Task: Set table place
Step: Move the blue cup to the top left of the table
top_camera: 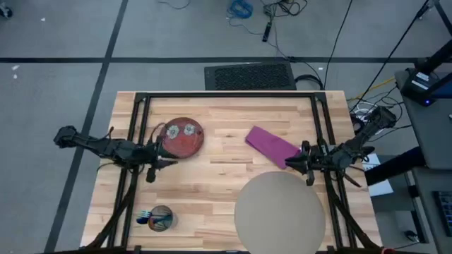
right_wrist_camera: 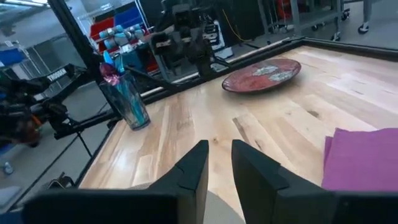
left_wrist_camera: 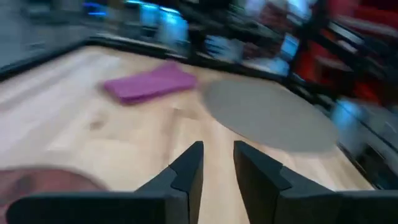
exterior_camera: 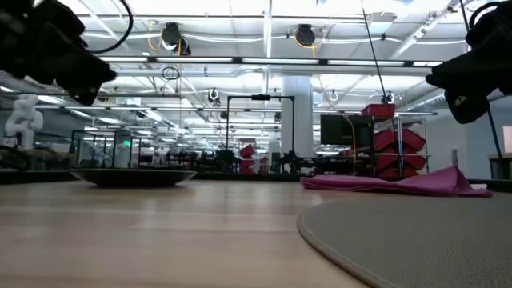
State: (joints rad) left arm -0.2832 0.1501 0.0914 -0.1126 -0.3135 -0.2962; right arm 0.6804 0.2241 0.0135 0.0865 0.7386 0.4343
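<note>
Both arms poised, place setting not yet laid.

High view: the table (top_camera: 226, 176) carries a red plate (top_camera: 183, 137) far left, purple napkin (top_camera: 272, 144), round mat (top_camera: 280, 209) near right, glass (top_camera: 161, 218) near left.
Wrist views: left gripper (left_wrist_camera: 217, 163) and right gripper (right_wrist_camera: 219, 160) are slightly parted, empty. The napkin looks soft and light, best pinched at an edge; the plate rigid, breakable.
</note>
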